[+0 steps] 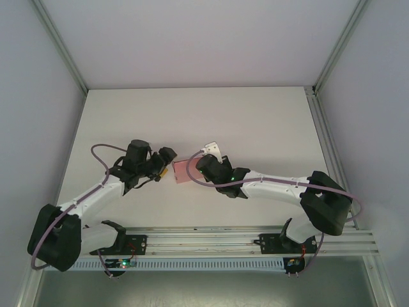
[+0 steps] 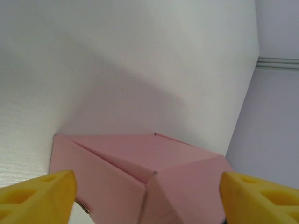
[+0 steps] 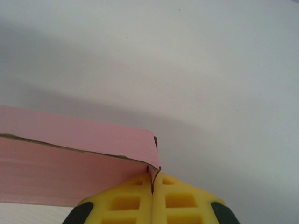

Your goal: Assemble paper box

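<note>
At tabletop (image 1: 255, 121) centre: right gripper (image 3: 153, 186) pinching card edge of pink paper box (image 1: 184, 170); left gripper (image 2: 147, 195) standing spread, straddling box end.

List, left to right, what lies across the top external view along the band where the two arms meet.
left arm → left gripper → paper box → right arm

A robot lab cell; white table (image 1: 192, 121), plain walls (image 1: 32, 128) in metal framing (image 1: 62, 51), slotted mounting rail (image 1: 211, 240).
</note>
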Motion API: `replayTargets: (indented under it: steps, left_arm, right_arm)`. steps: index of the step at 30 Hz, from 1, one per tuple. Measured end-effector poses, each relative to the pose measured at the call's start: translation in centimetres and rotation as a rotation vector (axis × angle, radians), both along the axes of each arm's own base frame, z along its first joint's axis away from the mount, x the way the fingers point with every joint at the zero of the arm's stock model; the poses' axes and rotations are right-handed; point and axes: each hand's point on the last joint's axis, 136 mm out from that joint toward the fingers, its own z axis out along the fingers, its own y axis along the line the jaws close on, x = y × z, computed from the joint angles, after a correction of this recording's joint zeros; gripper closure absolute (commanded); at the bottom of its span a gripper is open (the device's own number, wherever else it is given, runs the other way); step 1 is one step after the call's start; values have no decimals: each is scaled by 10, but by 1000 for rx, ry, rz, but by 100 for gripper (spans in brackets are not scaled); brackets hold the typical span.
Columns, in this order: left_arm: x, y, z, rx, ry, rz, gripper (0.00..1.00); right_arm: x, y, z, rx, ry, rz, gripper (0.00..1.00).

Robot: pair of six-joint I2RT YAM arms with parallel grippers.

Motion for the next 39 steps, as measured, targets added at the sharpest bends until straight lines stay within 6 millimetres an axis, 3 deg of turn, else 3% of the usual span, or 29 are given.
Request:
replayTargets:
  steps: [2, 9, 13, 16, 17, 21, 26, 29, 34, 39]
  left_arm:
    - [-2, -4, -8, -13, 25, -19, 40]
    - [-2, -11, -4, -47, -25, -60, 54]
    - [-5, -10, -5, -43, -66, -66, 56]
    - [-5, -8, -6, -25, -104, -79, 57]
    - [-5, -8, -7, -18, -118, -85, 57]
    - [-2, -7, -10, 14, -168, -107, 69]
    - [7, -7, -12, 52, -215, -119, 73]
    - [10, -7, -11, 59, -241, -128, 73]
    - [8, -12, -9, 66, -263, -154, 73]
    - [6, -16, -9, 73, -274, -164, 73]
  right_arm:
    - [0, 0, 0, 3, 0, -2, 100]
    - [0, 1, 0, 20, 7, -15, 100]
    - [-1, 3, 0, 32, 13, -8, 98]
    - [-3, 6, 1, 48, 23, 11, 86]
    - [-6, 6, 1, 56, 30, 26, 78]
    - [-12, 2, 2, 82, 59, 66, 57]
    - [-21, -2, 3, 119, 115, 139, 45]
    - [-27, -5, 3, 169, 160, 191, 28]
    - [-40, 1, 9, 295, 204, 297, 18]
    - [-39, 16, 33, 405, 149, 368, 12]
